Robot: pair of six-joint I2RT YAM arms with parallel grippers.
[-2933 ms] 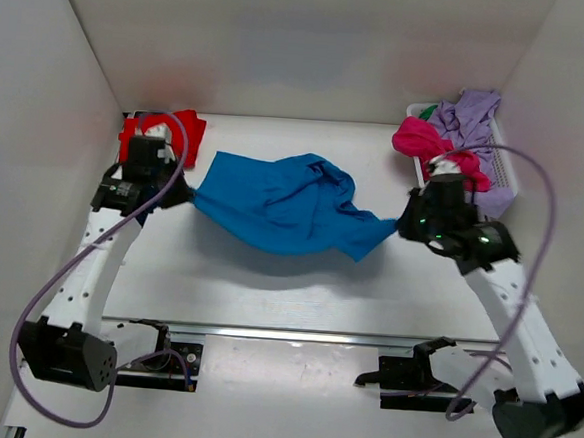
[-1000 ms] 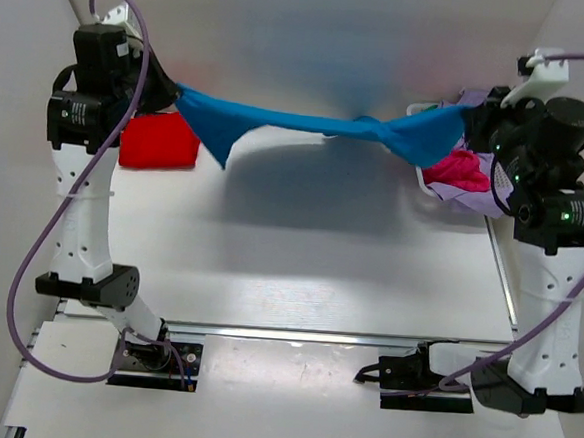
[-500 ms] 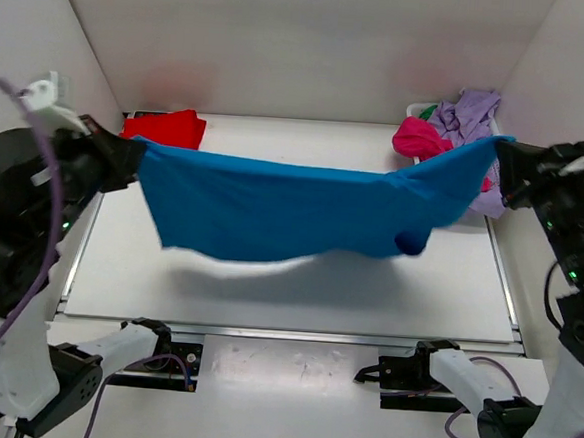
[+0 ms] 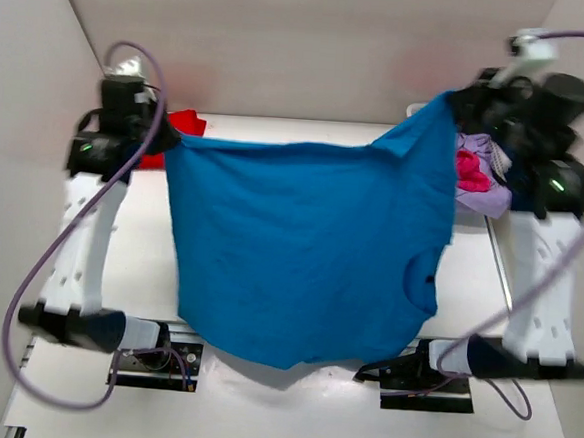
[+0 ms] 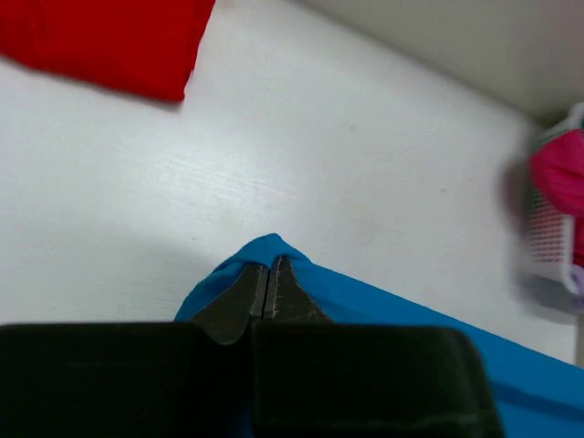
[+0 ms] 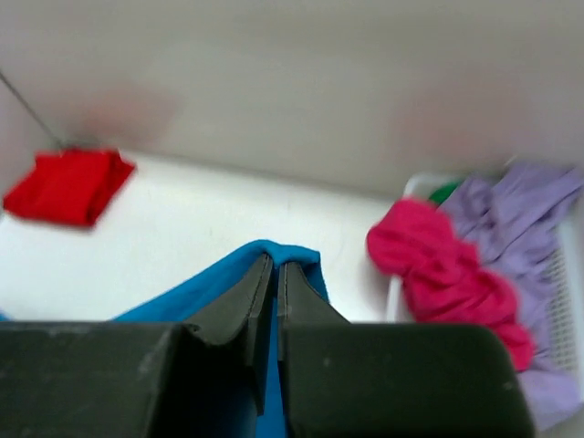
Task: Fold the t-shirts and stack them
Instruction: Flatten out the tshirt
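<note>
Spreading step: the left tool (image 5: 267,265) and right tool (image 6: 271,261) each pinch 1 upper corner of the blue shirt (image 4: 300,250), which hangs open above the surface's (image 4: 278,130) middle, so next both should probably lower together, laying it flat for folding.

This is a robotics lab cell, not a home. Plain white panels (image 4: 285,38) box in a bare white desk (image 4: 278,130) on three sides. My left arm (image 4: 80,244) and right arm (image 4: 538,286) stand on black mounts (image 4: 152,358) at its near edge. A loose purple cable (image 4: 21,300) loops off each arm, with nothing domestic around me but clothes and a basket.
</note>
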